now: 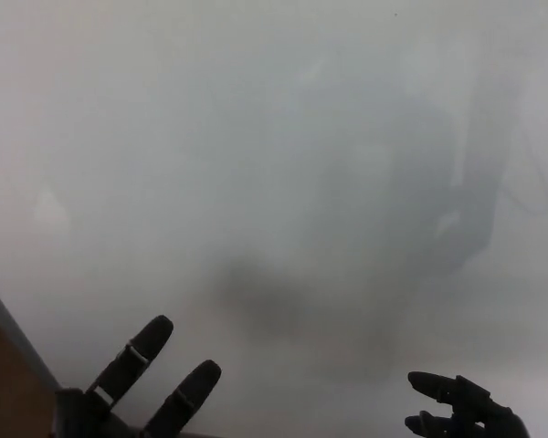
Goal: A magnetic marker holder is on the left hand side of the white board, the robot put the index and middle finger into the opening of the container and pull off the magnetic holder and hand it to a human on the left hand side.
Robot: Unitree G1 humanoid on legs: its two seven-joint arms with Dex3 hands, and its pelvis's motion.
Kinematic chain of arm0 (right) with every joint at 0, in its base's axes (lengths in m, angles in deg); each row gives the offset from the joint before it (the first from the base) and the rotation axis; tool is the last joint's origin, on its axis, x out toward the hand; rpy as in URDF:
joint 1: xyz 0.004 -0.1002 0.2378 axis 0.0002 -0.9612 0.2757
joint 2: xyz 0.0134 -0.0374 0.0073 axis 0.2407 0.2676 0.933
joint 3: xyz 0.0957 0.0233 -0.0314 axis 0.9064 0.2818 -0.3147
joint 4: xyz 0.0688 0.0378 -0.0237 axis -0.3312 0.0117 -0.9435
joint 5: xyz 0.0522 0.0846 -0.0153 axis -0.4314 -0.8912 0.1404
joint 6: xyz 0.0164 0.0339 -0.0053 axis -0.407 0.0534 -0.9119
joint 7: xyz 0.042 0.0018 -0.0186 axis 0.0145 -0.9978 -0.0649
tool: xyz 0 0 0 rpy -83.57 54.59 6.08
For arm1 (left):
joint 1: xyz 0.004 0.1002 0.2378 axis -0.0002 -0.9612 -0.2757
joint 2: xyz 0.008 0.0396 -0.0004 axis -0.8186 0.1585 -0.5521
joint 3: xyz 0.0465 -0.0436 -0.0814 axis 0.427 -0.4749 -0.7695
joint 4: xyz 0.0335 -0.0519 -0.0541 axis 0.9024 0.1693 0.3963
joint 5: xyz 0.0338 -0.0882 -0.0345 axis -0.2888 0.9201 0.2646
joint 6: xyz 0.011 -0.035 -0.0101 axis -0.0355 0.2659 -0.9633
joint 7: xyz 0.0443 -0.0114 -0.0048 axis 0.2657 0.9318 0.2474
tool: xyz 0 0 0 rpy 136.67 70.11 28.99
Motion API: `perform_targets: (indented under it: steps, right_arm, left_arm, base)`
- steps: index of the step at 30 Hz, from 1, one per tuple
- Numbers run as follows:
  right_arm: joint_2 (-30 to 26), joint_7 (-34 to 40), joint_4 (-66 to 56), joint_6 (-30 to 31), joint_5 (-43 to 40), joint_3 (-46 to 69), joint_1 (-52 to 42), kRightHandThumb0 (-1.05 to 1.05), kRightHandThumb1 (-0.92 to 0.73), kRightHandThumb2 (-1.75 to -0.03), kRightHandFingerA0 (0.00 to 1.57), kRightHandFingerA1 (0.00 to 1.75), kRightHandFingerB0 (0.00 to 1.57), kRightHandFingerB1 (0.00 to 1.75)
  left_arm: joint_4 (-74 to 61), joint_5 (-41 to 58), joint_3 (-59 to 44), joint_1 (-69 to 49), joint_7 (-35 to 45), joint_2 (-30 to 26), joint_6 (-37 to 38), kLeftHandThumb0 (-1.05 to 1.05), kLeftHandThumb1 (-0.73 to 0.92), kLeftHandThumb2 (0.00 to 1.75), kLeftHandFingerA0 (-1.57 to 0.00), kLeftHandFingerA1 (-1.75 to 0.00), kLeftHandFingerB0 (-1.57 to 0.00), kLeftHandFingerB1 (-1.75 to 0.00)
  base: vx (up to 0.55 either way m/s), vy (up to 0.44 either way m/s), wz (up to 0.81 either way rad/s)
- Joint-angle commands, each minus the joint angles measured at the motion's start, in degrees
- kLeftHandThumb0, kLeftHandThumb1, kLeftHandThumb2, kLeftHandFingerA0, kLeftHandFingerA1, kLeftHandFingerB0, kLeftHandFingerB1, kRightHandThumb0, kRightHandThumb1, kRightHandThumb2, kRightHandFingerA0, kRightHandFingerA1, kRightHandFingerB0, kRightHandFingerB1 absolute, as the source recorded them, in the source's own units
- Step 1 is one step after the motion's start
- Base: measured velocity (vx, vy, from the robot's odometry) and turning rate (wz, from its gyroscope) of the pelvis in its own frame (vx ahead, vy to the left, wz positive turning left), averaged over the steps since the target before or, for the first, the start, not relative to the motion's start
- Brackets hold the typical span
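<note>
The white board (274, 137) fills nearly the whole head view, showing only dim grey reflections. No magnetic marker holder is visible anywhere on it. My left hand (137, 392) rises at the bottom left in front of the board, with two fingers (132, 356) stretched out and apart, pointing up and to the right, holding nothing. At the bottom right corner sits my right hand (461, 411), its fingers spread and pointing left, also empty.
The board's grey frame edge (14, 333) runs diagonally across the bottom left corner, with a brown surface (5, 392) beyond it.
</note>
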Motion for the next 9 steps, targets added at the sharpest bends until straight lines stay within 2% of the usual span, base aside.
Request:
perform_targets:
  steps: [1, 9]
  right_arm:
    - [-1.09, 0.85, -0.3, 0.23, 0.01, 0.08, 0.02, -0.58, -0.75, -0.63, 0.79, 0.49, 0.64, 0.45]
    - [-1.21, 0.9, -0.12, 0.45, 0.05, 0.13, 0.7, -0.56, -0.74, -0.62, 0.79, 0.5, 0.64, 0.45]
  left_arm:
    - [12.54, -34.22, 11.3, 1.64, -28.26, -6.0, 32.15, -0.64, 0.52, 0.56, -0.21, -0.36, -0.25, -0.29]
    - [14.68, -35.94, 13.98, 3.1, -32.1, -6.15, 34.17, -0.65, 0.56, 0.57, -0.22, -0.35, -0.24, -0.28]
  base:
    - [0.0, 0.0, 0.0]
    - [0.0, 0.0, 0.0]
